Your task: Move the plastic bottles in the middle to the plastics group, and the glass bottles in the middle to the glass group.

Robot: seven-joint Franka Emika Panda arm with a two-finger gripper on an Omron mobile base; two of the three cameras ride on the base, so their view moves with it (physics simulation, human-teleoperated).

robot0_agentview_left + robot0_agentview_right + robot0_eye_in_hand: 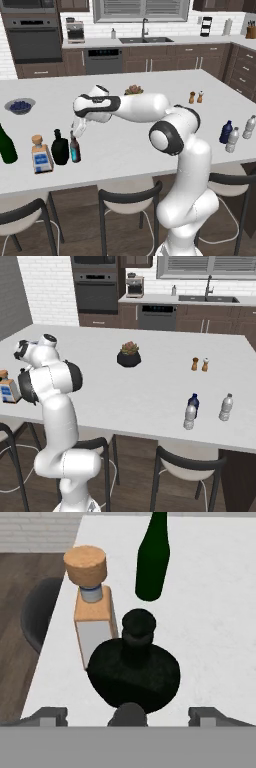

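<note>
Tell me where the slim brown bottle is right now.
In the left base view, the slim brown bottle stands at the counter's left end, just right of the squat black bottle, directly under the open fingers.

Four glass bottles are standing at the left end of the counter (pixel 125 145) — a green bottle (pixel 6 146), a square corked bottle (pixel 41 156), a squat black bottle (pixel 60 148) and a slim brown bottle (pixel 75 149). Three plastic bottles are sitting near the right end — one dark blue bottle (pixel 226 132) and two clear bottles (pixel 232 140) (pixel 249 127). Two shakers (pixel 192 97) are standing farther back.
</note>
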